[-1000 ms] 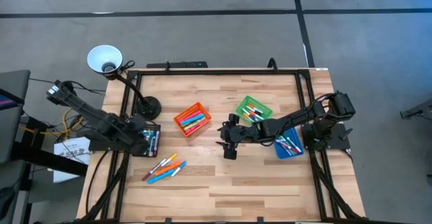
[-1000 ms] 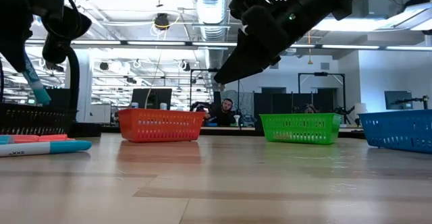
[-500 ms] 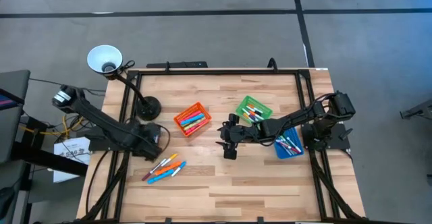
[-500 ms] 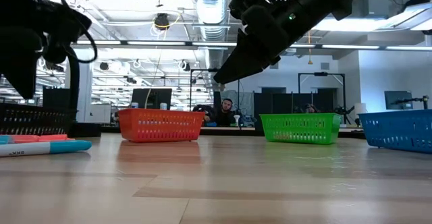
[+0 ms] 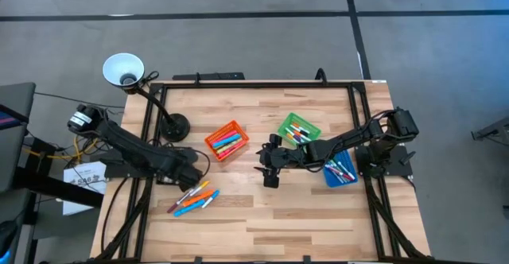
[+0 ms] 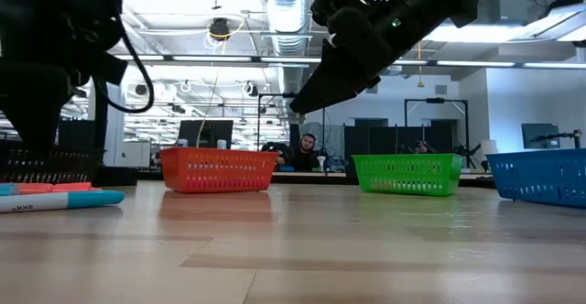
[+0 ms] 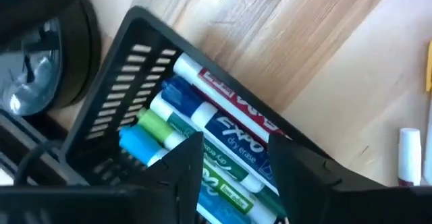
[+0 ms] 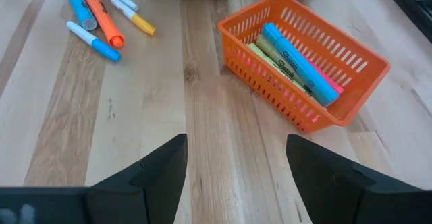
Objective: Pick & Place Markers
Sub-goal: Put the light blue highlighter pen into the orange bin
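Note:
Several loose markers (image 5: 193, 198) in orange, blue and white lie flat on the wooden table near its left front; they also show as the markers (image 8: 101, 15). The black bin (image 7: 115, 102) holds more markers (image 7: 202, 123): red, blue, green and light blue. My left gripper (image 5: 193, 174) hangs open over the bin's right end, pointing steeply down, its fingers (image 7: 182, 166) clear of the markers below. My right gripper (image 5: 269, 171) waits open above mid-table, with nothing between its fingers (image 8: 162, 170).
An orange bin (image 5: 225, 141), a green bin (image 5: 299, 129) and a blue bin (image 5: 340, 170) with markers stand across the table's middle and right. A lamp's base (image 5: 173, 125) stands behind the black bin, its white shade (image 5: 123, 69) off the far left corner.
My left gripper has let go of a light-blue marker that hung below it over the black bin. It has then gone down and toward the table's right and near edge, toward the loose markers. My right arm has kept still.

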### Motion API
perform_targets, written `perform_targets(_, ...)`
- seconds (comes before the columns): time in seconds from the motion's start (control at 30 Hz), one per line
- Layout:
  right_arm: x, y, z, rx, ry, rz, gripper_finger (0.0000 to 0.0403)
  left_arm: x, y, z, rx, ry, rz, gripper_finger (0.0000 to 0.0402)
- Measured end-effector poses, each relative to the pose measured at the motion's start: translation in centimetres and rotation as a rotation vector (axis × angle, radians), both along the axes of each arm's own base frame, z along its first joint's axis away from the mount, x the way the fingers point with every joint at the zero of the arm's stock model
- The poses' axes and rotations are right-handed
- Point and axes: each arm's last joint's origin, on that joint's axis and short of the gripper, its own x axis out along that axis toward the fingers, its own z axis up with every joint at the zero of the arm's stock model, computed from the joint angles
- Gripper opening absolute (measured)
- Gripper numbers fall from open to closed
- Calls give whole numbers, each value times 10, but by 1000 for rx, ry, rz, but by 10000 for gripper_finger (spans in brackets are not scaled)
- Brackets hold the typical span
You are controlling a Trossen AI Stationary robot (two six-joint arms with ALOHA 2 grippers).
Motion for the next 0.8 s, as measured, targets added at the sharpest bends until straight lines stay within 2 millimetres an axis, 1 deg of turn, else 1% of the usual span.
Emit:
perform_targets(0.17, 0, 0, 0, 0, 0, 0, 244, 13, 1, -1, -35, -83, -111, 152)
perform_targets(0.37, 0, 0, 0, 0, 0, 0, 244, 25, -5, 0, -69, -176, -247, 138)
perform_targets(0.63, 0, 1, 0, 2, 0, 5, 244, 26, -5, 1, -83, -178, -251, 131)
perform_targets(0.7, 0, 2, 0, 2, 0, 9, 244, 27, -6, 4, -101, -185, -252, 131)
perform_targets(0.8, 0, 3, 0, 2, 0, 11, 244, 30, -10, 20, -179, -235, -257, 131)
